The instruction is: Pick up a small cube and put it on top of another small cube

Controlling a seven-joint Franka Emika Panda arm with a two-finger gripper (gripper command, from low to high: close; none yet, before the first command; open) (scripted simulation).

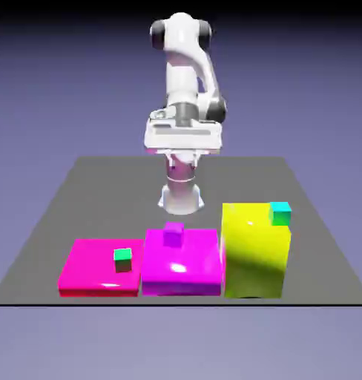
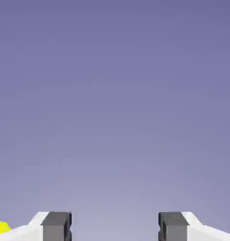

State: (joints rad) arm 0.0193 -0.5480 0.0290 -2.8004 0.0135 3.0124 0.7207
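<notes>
- Small cube (image 1: 280, 213), cyan top: sits on the near right corner of the tall yellow block (image 1: 256, 252), at the exterior view's right.
- Magenta small cube (image 1: 173, 233): on the magenta block (image 1: 182, 261), centre.
- Green small cube (image 1: 123, 259): on the low pink slab (image 1: 99, 267), left.
- Gripper (image 2: 115, 227): jaws wide apart, nothing between them; only backdrop ahead, with a yellow sliver (image 2: 1, 228) at the hand view's lower left.

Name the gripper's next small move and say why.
Probably tilt the hand down and reach toward the small cube on the yellow block. The gripper is open and empty, facing only backdrop, well behind the blocks.
</notes>
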